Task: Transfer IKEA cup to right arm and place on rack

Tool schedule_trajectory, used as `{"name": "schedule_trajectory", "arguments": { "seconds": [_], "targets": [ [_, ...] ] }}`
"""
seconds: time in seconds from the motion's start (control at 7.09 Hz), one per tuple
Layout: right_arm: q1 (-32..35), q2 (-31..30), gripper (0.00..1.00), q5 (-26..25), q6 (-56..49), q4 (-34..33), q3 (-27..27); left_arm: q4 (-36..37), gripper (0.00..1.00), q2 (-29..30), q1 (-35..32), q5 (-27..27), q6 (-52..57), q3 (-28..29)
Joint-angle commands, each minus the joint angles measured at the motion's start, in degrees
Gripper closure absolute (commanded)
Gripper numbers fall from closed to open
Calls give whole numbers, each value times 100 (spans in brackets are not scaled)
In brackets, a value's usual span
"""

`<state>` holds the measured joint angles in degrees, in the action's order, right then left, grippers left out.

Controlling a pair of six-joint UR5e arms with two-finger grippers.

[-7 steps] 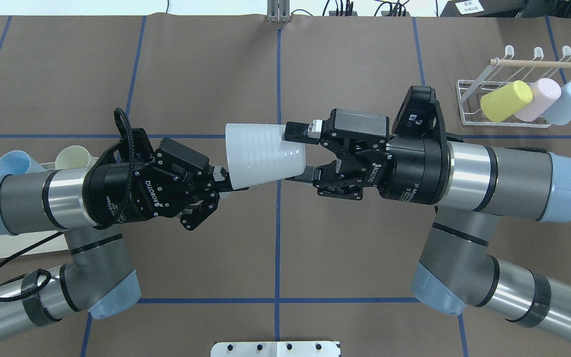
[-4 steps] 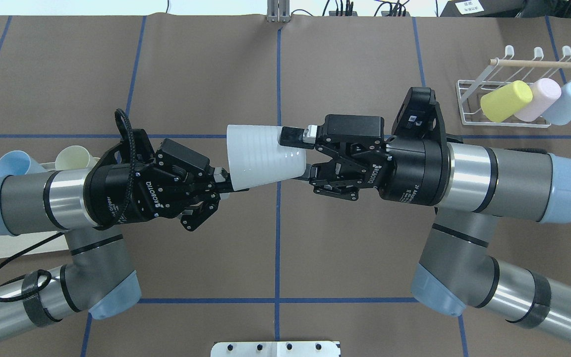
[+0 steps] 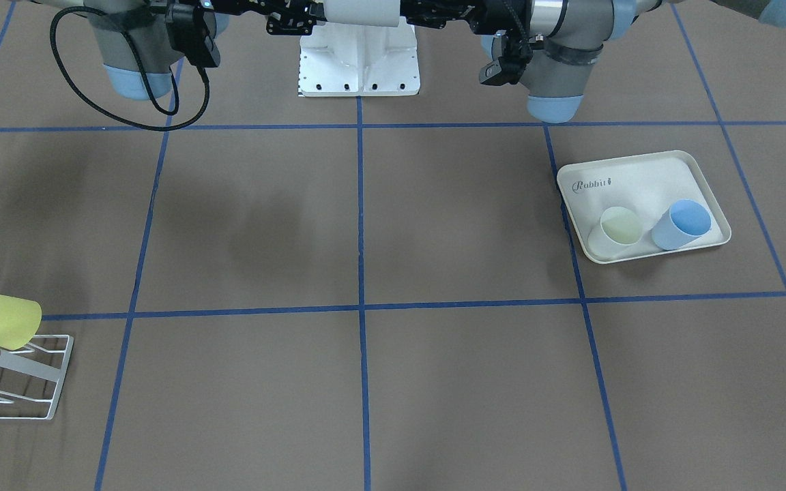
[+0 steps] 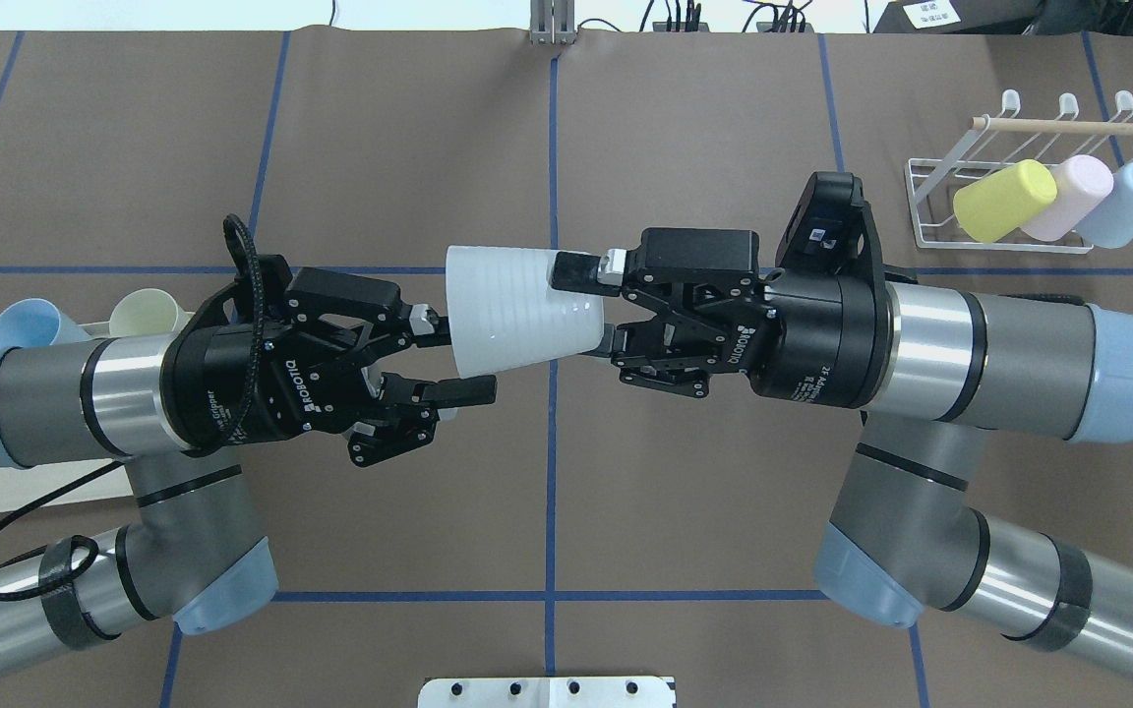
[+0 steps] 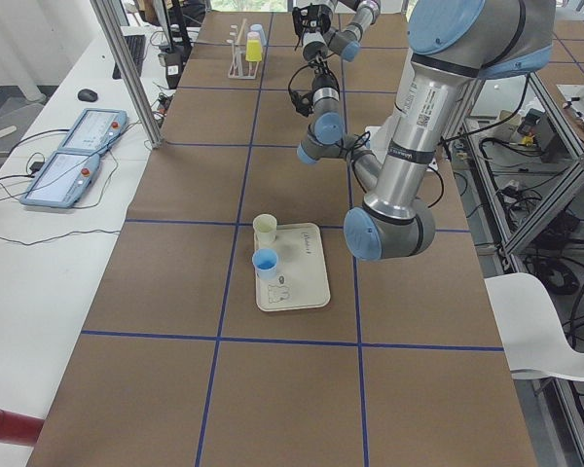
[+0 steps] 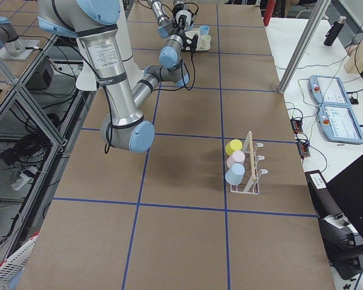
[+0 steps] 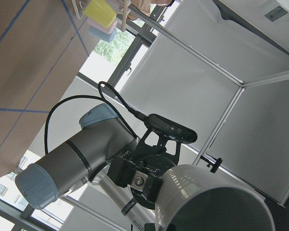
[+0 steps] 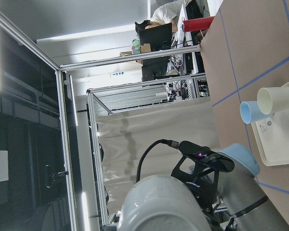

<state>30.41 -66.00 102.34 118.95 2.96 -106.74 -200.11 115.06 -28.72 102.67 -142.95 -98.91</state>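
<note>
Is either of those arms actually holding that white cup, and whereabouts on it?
The right gripper pinches the translucent white ribbed plastic cup between its fingers, at the narrow base end. The left gripper is open, holding nothing.

My left arm (image 4: 55,393) and right arm (image 4: 1009,354) are silver and grey tubes with pale blue joint caps and black rings. My left end effector (image 4: 453,359) and right end effector (image 4: 586,310) are black, with white ROBOTIQ lettering, small screws and linked fingers. A black cable (image 4: 252,254) loops off my left wrist, and a black band (image 4: 70,590) wraps that arm. My base (image 3: 359,68) is white.
</note>
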Motion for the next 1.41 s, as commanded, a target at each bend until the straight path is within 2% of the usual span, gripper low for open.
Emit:
{"name": "schedule_trajectory", "arguments": {
  "seconds": [0.0, 0.28, 0.42, 0.56, 0.71, 0.85, 0.99, 1.27],
  "targets": [
    [104, -26, 87, -3, -12, -84, 13, 7, 0, -210, -202, 7, 213, -119],
    [621, -79, 87, 49, -230, -1133, 4, 16, 0, -458, -588, 33, 496, -50],
    [867, -88, 87, 189, -406, -1731, 4, 60, 0, -789, -904, 77, 522, -40],
    [1287, -71, 87, 495, -947, -2686, 4, 191, 0, -949, -1177, 417, 636, -14],
    [1440, -79, 87, 585, -1762, -3513, -31, 557, 0, -1090, -1371, 959, 1168, -5],
    [1659, -105, 87, 621, -2353, -4061, 56, 735, 0, -1230, -1573, 1243, 1565, 3],
    [1957, -36, 87, 656, -3046, -4989, 22, 1059, 0, -1310, -1836, 1464, 1908, 12],
    [2458, 148, 87, 918, -4707, -6529, 48, 2453, 0, -1293, -2634, 2655, 3231, -23]
  ]
}}
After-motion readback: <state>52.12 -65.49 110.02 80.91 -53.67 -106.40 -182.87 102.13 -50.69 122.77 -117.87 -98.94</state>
